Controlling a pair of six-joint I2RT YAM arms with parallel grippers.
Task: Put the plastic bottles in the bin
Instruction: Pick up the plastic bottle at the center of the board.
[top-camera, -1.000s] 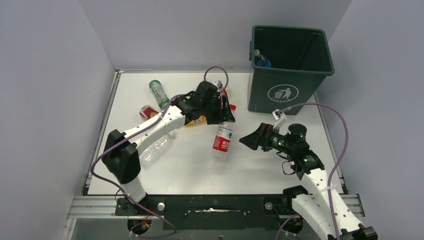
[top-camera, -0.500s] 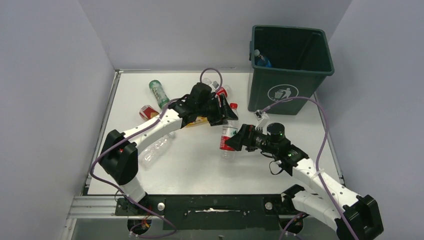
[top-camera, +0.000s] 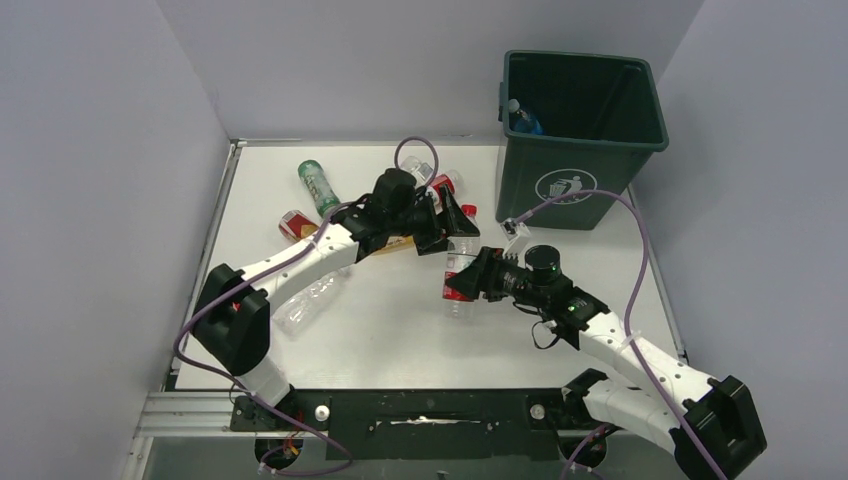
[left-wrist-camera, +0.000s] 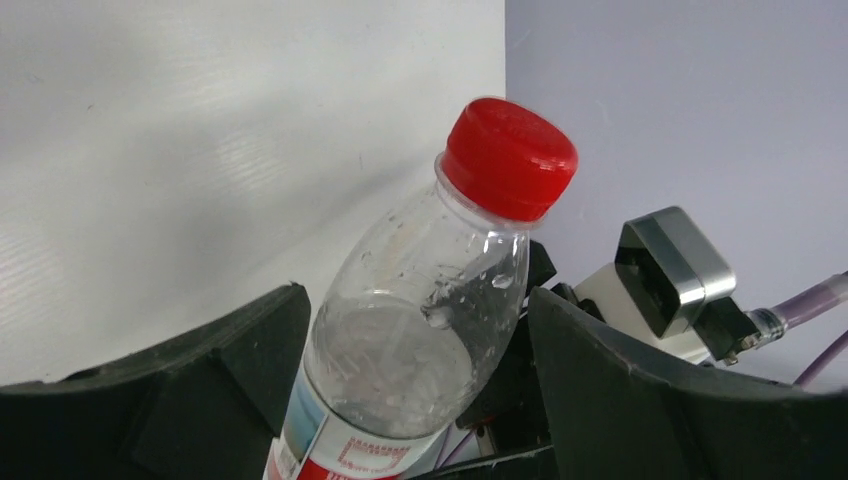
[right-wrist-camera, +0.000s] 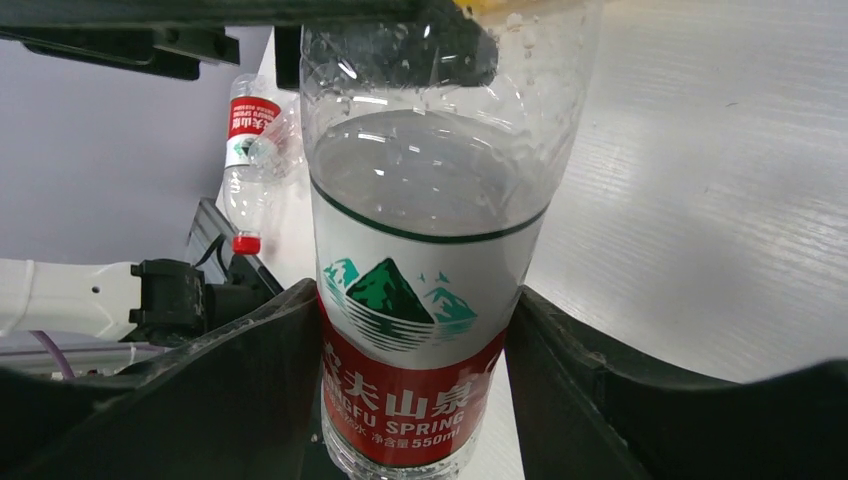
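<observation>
Squeezing, with the right gripper's (top-camera: 468, 280) matte black fingers, the glossy red label of a clear, droplet-beaded bottle (right-wrist-camera: 410, 200) with a round red cap. Straddling its rounded shoulder with the left gripper (left-wrist-camera: 415, 330), clamped or loose impossible to tell. Holding it over the white table (top-camera: 380, 320), near the boxy dark green bin (top-camera: 560, 190).

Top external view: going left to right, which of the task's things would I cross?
Clear plastic bottle with a green label → red-capped, red-labelled clear plastic bottle at mid-table → tall dark green rectangular plastic bin.
</observation>
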